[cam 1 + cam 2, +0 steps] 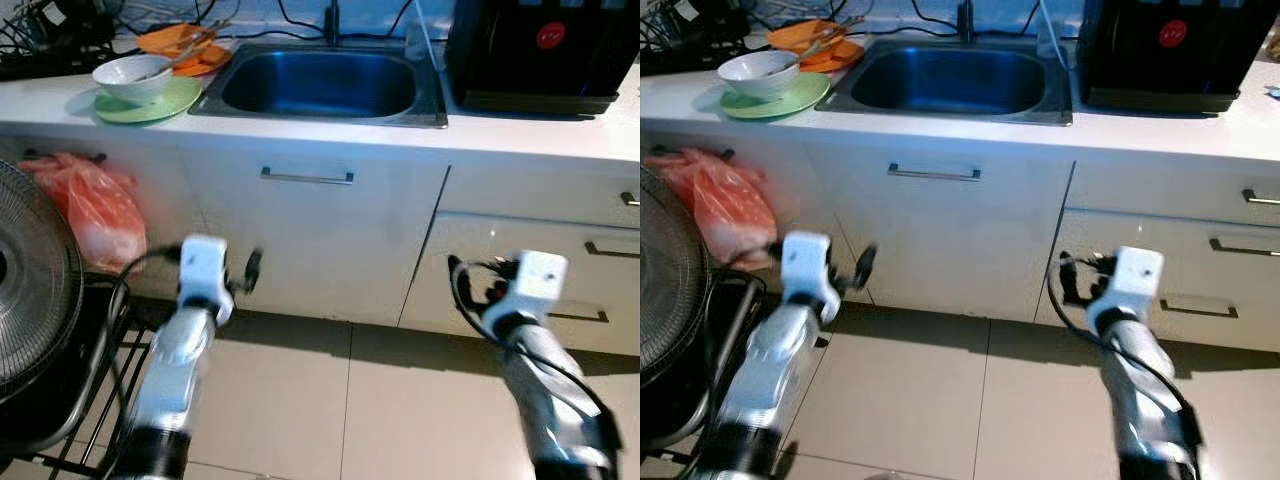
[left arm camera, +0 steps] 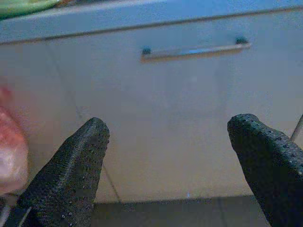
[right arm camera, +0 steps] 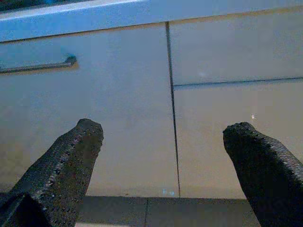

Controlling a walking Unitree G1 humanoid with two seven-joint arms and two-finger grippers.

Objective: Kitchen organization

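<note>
Ideally close in squarely on the counter [image 1: 300,128], raising both wide-spread, empty grippers, left gripper [image 2: 170,165] and right gripper [image 3: 165,165], toward the white bowl [image 1: 132,76] beside the sink [image 1: 320,85].

Brushed metal sink [image 1: 320,85], glossy white cabinet fronts [image 1: 320,230], crinkly orange plastic bag [image 1: 95,210].

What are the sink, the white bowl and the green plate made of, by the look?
Sink: likely stainless steel, brushed grey-blue sheen, thin pressed rim.
White bowl: ceramic or melamine, smooth and glossy; cannot tell which.
Green plate: probably plastic or melamine, flat pale green, thin edge.
</note>
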